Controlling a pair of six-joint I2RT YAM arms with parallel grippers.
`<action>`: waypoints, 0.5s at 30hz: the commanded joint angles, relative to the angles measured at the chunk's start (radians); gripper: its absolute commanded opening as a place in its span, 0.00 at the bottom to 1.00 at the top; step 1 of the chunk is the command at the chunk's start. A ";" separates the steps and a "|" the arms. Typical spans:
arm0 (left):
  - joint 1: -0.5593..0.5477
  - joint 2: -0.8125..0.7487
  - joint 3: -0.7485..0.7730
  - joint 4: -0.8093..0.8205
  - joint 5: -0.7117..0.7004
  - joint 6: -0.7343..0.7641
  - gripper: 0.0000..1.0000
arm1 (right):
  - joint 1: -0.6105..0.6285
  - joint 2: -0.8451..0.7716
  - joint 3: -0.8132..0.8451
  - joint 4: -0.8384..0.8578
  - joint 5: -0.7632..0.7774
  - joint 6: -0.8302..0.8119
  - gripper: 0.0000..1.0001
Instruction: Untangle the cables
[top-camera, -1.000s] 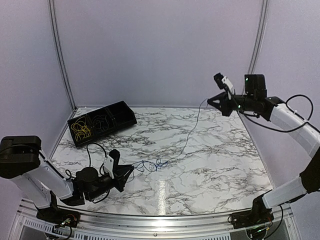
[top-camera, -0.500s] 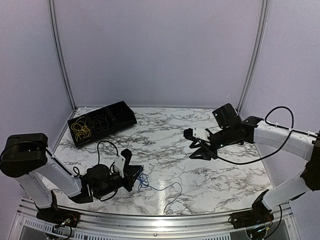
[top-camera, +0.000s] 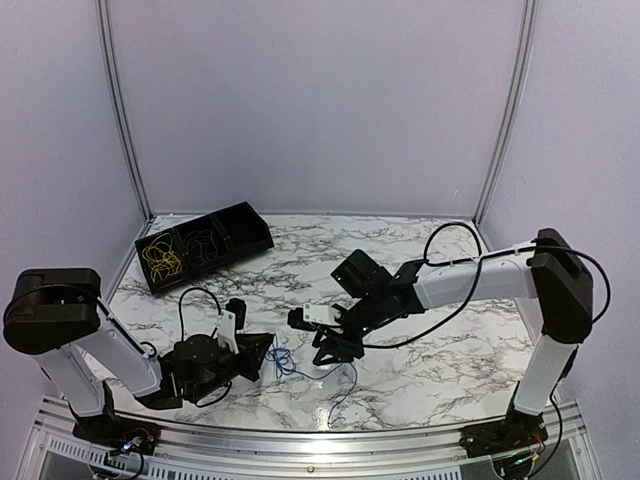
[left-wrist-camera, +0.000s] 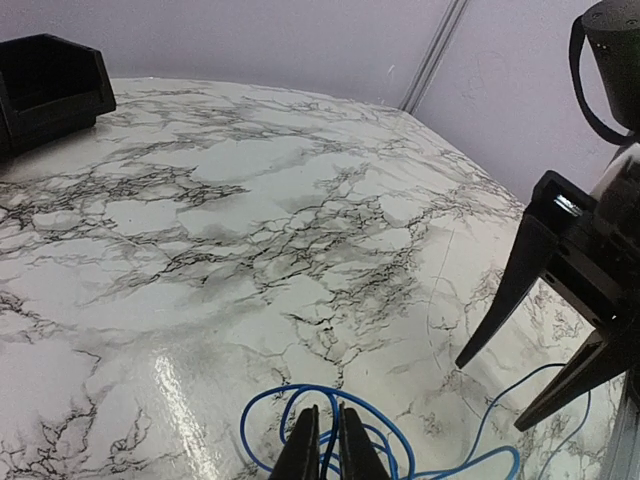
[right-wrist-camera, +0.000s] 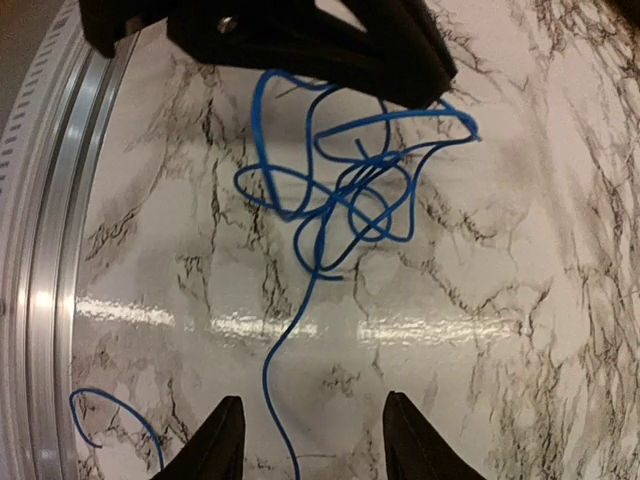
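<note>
Well apart from the black bin (top-camera: 252, 246), on its near right, we see the blue cable (top-camera: 283, 362) lying in a loose knot on the marble table (top-camera: 450, 300). From the knot one strand trails off farther from the bin, toward the table's near edge.

The left gripper (top-camera: 262, 350) sits low at the bin-side end of the knot. In the left wrist view its jaws (left-wrist-camera: 322, 432) are narrowed almost to touching, with a blue strand (left-wrist-camera: 300, 390) pinched between them, and the bin (left-wrist-camera: 50, 80) shows far off at the upper left.

The right gripper (top-camera: 325, 345) hangs on the side of the knot away from the bin, jaws spread wide and holding nothing. In the right wrist view its fingertips (right-wrist-camera: 315, 440) bracket the trailing strand without touching it, and the tangle (right-wrist-camera: 345, 195) lies beyond them.

Yellow cables (top-camera: 163, 258) are coiled in the bin's left compartment.
</note>
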 joint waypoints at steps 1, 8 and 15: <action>0.004 -0.016 -0.025 -0.011 -0.050 -0.109 0.09 | 0.006 0.076 0.104 0.065 -0.034 0.109 0.45; 0.003 0.042 -0.026 0.029 -0.064 -0.171 0.07 | 0.014 0.192 0.166 0.086 -0.070 0.196 0.43; -0.004 0.091 -0.023 0.079 -0.062 -0.193 0.06 | 0.015 0.249 0.219 0.092 -0.103 0.237 0.43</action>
